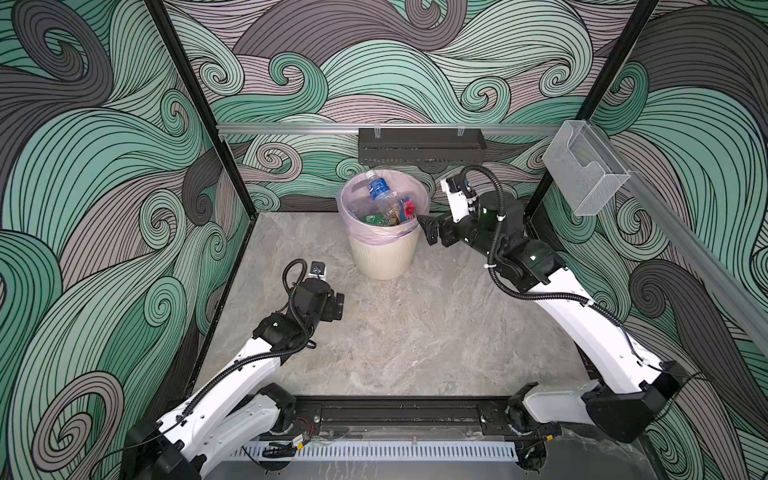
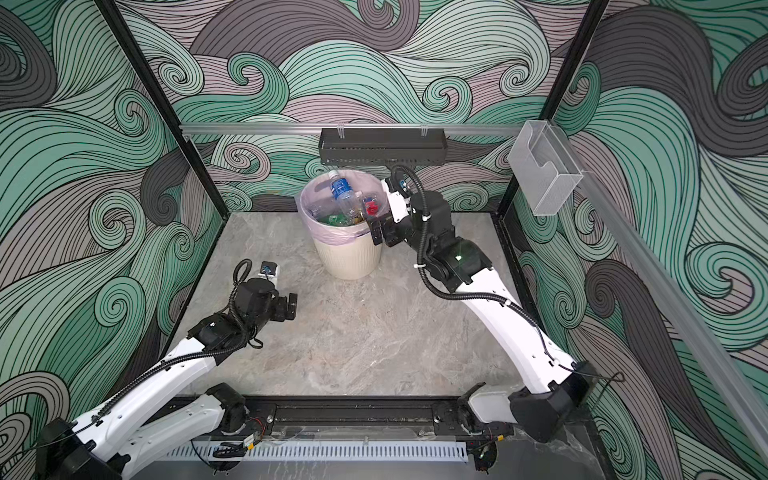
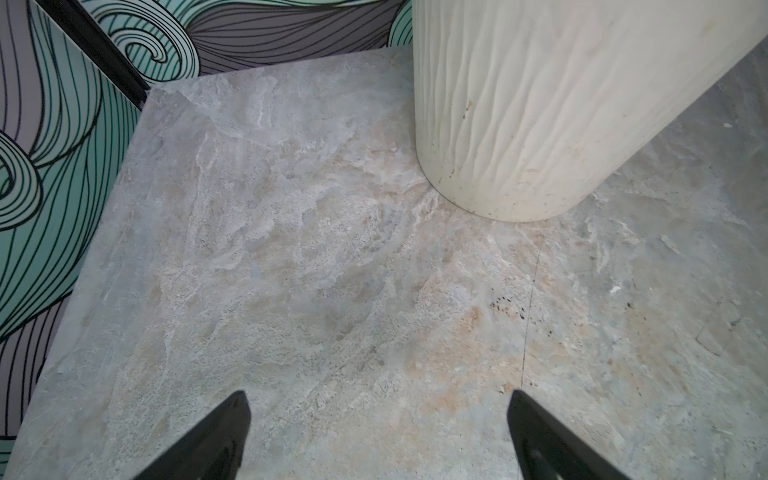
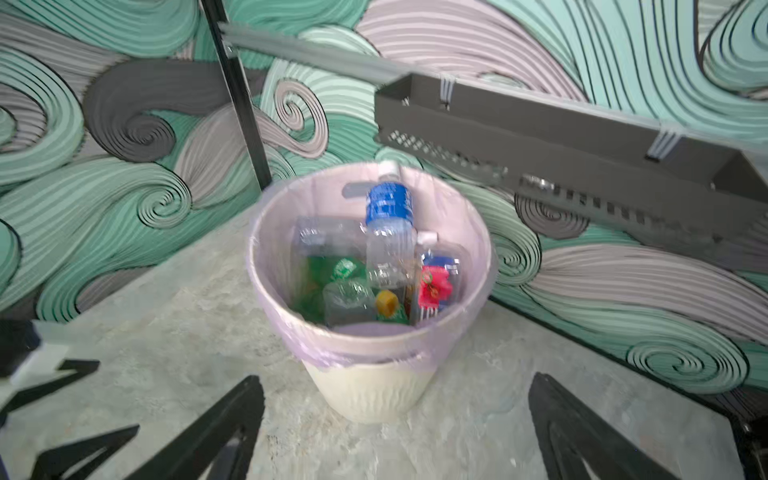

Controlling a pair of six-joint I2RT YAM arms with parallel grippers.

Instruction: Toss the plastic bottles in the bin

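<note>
1. Right wrist view first: the right gripper has its jaws spread wide and nothing between them, just the bin straight ahead.
2. From above, in both top views, that same gripper sits just beside the right side of the bin's rim, pointing left at it. Can't tell if it's actually touching the liner.
3. Over on the left, the left gripper is also wide open and empty. It hangs low over the bare stone-look table, near-left of the bin and apart from it.
4. That cream ribbed bin stands upright at the far middle of the table, close to the back wall, with a pink liner folded over its rim.
5. All the plastic bottles I can see are piled inside it. A clear one with a blue label pokes up highest, leaning on the far side. Green ones and a yellow cap lie lower, with a red-labelled one on the right.
6. Farther out, a black shelf hangs on the far wall above the bin, and a clear box on the right wall.
</note>
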